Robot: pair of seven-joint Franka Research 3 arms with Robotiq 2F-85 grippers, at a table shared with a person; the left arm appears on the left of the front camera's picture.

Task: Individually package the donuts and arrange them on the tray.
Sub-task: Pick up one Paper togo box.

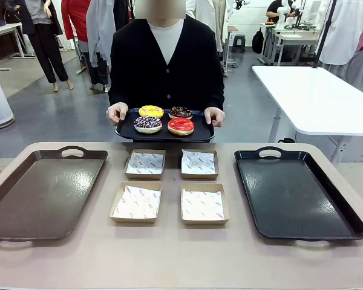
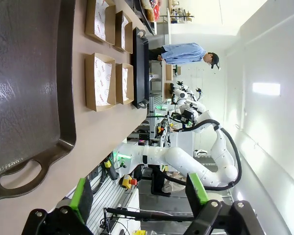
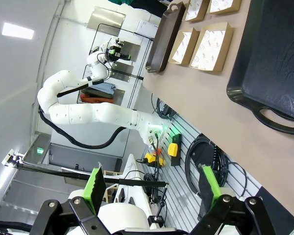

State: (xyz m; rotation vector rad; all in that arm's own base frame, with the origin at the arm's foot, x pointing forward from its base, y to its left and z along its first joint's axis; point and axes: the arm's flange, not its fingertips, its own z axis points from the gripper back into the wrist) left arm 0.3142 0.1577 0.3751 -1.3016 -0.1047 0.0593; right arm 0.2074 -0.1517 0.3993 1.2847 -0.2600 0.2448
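— Four donuts (image 1: 147,124): where are they?
— All on the small tray (image 1: 164,138) that the person's hands (image 1: 117,112) hold at the far edge of the table (image 1: 169,260). Yellow (image 1: 150,111) and chocolate (image 1: 180,112) sit behind, purple-white (image 1: 147,122) and red (image 1: 180,125) in front. I'd say it is held there so your arms can reach them.
— And my grippers?
— Your left gripper (image 2: 139,192) and right gripper (image 3: 152,188) both hang with jaws wide apart and nothing between the pads, well apart from the boxes.
— Containers?
— Four boxes (image 1: 135,220) sit two by two mid-table, each holding only a paper liner (image 1: 137,202), likely one box per donut. The brown tray (image 1: 42,193) on your left and the black tray (image 1: 296,193) on your right flank them, both bare. Nothing is packaged yet.
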